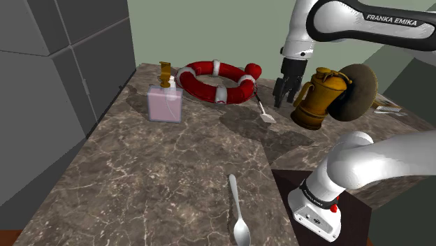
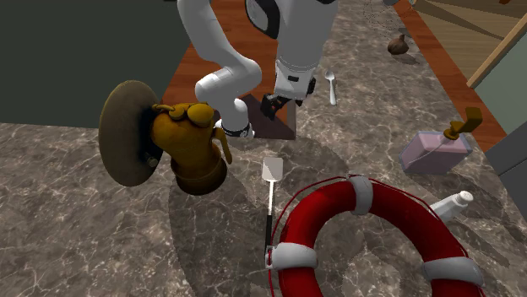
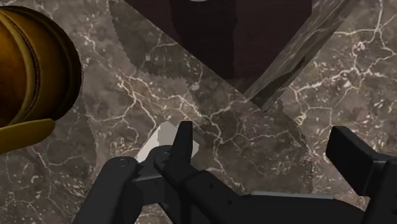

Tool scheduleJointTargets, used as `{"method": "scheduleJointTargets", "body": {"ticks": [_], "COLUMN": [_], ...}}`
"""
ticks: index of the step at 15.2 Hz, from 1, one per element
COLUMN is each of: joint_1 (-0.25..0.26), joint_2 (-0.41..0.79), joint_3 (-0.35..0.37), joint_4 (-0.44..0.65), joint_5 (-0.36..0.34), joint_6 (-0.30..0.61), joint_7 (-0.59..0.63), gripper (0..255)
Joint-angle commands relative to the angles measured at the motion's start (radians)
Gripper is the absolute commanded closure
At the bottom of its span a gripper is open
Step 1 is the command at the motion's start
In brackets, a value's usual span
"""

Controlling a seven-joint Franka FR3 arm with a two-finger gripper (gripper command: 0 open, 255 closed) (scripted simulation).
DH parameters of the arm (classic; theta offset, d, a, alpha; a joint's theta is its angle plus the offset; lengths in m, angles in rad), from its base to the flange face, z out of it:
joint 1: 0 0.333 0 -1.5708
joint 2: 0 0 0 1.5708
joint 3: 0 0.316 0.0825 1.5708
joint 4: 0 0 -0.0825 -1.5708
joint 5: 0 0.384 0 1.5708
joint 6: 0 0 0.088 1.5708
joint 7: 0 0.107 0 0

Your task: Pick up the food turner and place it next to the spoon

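Claw (image 3: 262,135) spread over turner (image 3: 159,141); dispenser (image 1: 165,105) seemingly pink-filled

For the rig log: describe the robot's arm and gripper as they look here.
The arm has smooth, rounded white links with dark joints. One dark band carries white lettering reading FRANKA EMIKA. A small red spot sits on the lower segment. The all-black two-finger gripper has angular, blocky fingers.

White arm (image 1: 363,162), dark joints; white FRANKA EMIKA lettering (image 1: 391,21); red dot (image 1: 334,207); black jaws
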Motion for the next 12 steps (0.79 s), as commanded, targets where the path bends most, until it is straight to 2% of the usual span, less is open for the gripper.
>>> {"method": "scheduleJointTargets", "body": {"ticks": [1,12], "joint_1": [0.0,-0.162], "joint_2": [0.0,0.194], "joint_3": [0.0,-0.014], "joint_4": [0.0,-0.053], "joint_5": [0.0,-0.074], "joint_6": [0.0,0.412], "joint_7": [0.0,0.225], "gripper": [0,0]}}
